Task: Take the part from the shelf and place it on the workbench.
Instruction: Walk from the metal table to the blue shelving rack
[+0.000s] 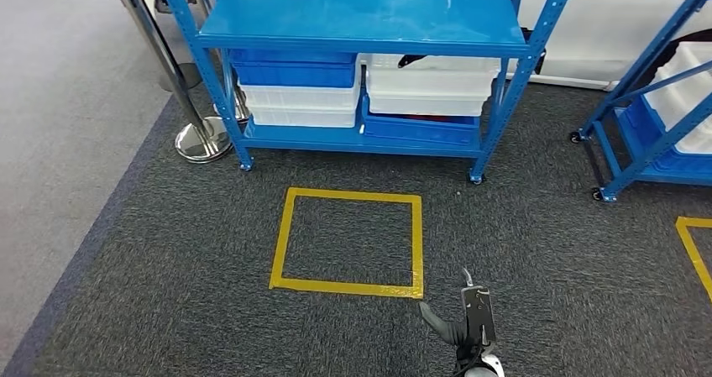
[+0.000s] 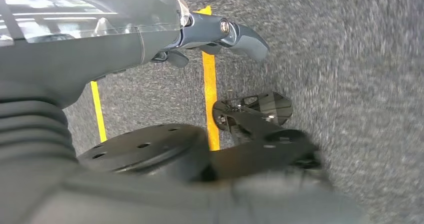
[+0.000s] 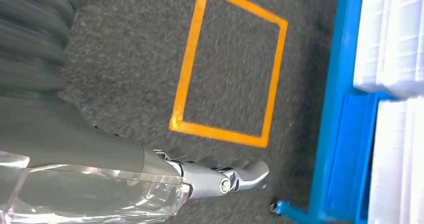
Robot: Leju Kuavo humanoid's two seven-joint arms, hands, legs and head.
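Two hands: our right hand (image 1: 467,327) hangs empty, fingers apart; left hand (image 2: 220,33), empty and open too.
Where: the part (image 1: 411,60) lies far off, in the shelf (image 1: 353,24)'s white bin (image 1: 428,85).

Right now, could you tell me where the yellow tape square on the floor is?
In the head view, the yellow tape square lies on the dark carpet just in front of the blue shelf, centre-left.
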